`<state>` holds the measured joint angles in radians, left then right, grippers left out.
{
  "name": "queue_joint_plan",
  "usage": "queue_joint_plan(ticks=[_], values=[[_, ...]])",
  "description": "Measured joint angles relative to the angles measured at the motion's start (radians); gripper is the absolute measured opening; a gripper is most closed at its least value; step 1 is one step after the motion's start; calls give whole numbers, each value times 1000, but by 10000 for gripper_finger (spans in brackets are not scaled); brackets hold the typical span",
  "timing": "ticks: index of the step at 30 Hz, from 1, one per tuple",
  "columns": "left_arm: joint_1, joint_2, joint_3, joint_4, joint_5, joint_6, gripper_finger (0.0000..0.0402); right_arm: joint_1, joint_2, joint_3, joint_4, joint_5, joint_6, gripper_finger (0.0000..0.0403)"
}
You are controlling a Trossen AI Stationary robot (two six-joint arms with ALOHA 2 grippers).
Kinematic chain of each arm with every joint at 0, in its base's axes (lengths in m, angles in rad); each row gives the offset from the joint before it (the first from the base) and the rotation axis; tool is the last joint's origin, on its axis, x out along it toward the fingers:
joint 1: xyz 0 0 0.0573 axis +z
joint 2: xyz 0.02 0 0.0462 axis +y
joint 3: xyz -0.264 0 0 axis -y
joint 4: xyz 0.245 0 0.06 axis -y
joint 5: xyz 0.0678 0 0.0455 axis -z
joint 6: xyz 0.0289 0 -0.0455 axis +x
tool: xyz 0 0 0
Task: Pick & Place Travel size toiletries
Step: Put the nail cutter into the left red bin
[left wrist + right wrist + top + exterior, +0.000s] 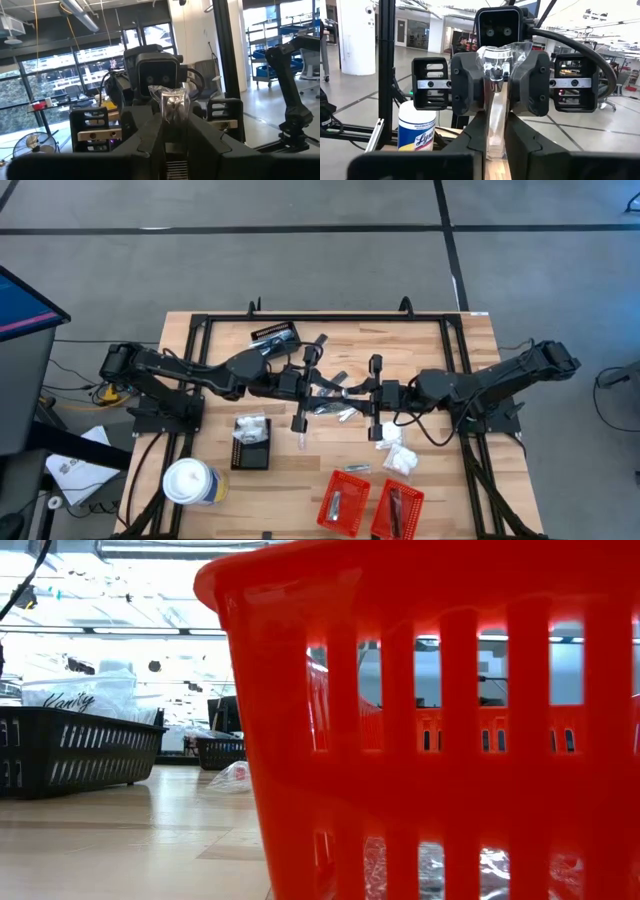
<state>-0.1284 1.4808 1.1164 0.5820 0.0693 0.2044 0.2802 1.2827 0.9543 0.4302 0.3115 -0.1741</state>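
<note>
A clear-wrapped packet (343,390) with something silvery inside hangs in the air over the table's middle, held between both grippers. My left gripper (335,388) comes from the table's left and my right gripper (353,392) from the right. They face each other tip to tip, and each is shut on one end of the packet. The left wrist view shows the packet (171,102) sticking out past my left gripper (172,117). In the right wrist view it runs from my right gripper (496,117) to the other gripper. More toiletries (335,410) lie on the table below. My left gripper pinches one end of the clear packet (496,70) between its two fingers, coming in about level from the table's left. The packet is lifted clear of the table. My right gripper pinches the packet's other end (495,131) between its two fingers, coming in about level from the table's right. The wrapper runs lengthwise between its fingers toward the other gripper.
White packets (398,452) lie right of centre. A black basket (251,443) holds white packets. Two red baskets (345,500) (397,510) stand at the near edge, one filling the low view (450,720). A white lidded canister (190,482) stands near left.
</note>
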Motion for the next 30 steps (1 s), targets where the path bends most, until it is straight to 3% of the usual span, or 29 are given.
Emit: queue_joint_plan(ticks=[4,11,18,24,30], values=[[-1,0,0,-2,-15,-6,97,-1,-2,0,-18,3,3,56],[-31,-24,0,-34,-57,-7,141,5,-25,0,-81,4,3,33],[-112,-121,0,-280,-218,-6,198,32,-78,0,-200,15,29,33],[-187,-206,1,-510,-353,-24,221,98,-87,0,-320,7,44,42],[-250,-254,-55,-536,-375,-45,218,167,-48,39,-376,-18,-56,35]])
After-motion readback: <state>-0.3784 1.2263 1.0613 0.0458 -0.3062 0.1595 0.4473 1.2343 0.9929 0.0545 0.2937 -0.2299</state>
